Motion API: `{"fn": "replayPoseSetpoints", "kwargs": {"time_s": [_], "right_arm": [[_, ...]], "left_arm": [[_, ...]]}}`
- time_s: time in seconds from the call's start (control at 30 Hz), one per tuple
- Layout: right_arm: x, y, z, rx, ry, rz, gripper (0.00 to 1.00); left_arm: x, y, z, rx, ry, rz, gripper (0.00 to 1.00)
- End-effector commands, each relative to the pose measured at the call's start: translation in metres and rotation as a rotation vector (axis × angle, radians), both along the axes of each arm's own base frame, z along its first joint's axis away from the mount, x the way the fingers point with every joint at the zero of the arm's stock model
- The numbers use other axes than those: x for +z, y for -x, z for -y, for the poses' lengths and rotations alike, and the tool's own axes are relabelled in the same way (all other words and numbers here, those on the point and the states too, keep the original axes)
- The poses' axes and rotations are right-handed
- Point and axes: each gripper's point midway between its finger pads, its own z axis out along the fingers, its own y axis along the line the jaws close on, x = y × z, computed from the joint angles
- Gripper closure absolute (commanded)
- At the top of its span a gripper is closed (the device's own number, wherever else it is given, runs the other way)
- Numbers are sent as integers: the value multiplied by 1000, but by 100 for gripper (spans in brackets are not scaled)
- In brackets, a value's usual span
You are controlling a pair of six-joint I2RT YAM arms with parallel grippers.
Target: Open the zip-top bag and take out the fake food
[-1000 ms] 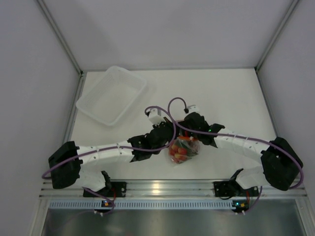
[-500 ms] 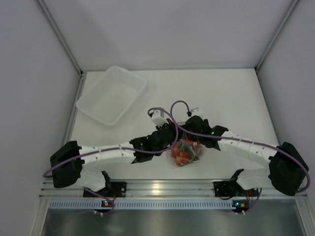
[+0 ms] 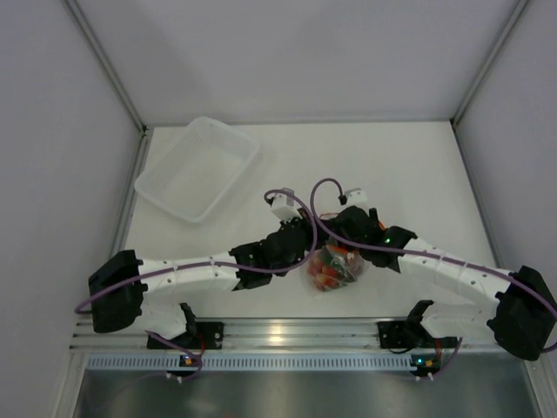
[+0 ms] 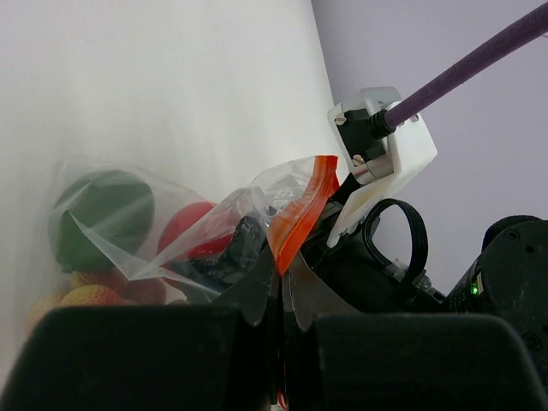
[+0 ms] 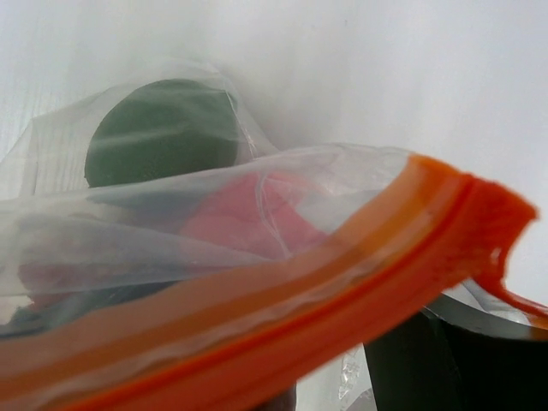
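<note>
Now, with the right arm stretched further out from its base than a second ago, the bag (image 3: 332, 268) has been carried a little to the right. It lies there between the two wrists, and both claws meet over its zip strip (image 4: 300, 210).

The left claw (image 4: 278, 276) is clamped tight on the orange strip, holding that corner up so the film hangs below it. The right claw (image 3: 344, 237) stands wide apart. The strip runs right across its wrist view, but it has hold of nothing that can be seen.

The shift reads as the arms settling for a pull-apart, with one side of the mouth pinned and the other not yet taken. Whether the seal has parted anywhere cannot be told; the stretch before the right wrist looks pressed together.

All the food (image 3: 328, 273) is inside the bag. A green ball (image 4: 101, 212), a red piece (image 4: 190, 227) and yellow-orange pieces (image 4: 86, 295) press against the film. The tub (image 3: 148, 187) sits well apart at the far left of the table, and nothing shows in it.
</note>
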Motion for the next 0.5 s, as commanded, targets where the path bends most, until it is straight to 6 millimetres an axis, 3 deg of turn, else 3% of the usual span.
{"fn": "replayPoseSetpoints", "kwargs": {"time_s": [0.0, 0.17, 0.27, 0.33, 0.37, 0.47], "right_arm": [[55, 19, -75, 302, -186, 89, 85], [61, 21, -83, 317, -182, 102, 83], [37, 13, -74, 281, -94, 91, 78], [10, 12, -67, 261, -41, 38, 73], [1, 13, -65, 256, -31, 25, 66], [-21, 14, -63, 231, -43, -19, 57]], "left_arm": [[-47, -28, -22, 104, -219, 2, 100], [-57, -29, -22, 99, -258, 4, 100], [-57, -28, -23, 101, -249, 0, 100], [-54, -27, -25, 101, -244, 4, 100], [-52, -27, -26, 103, -245, 8, 100], [-49, -27, -29, 108, -244, 15, 100]]}}
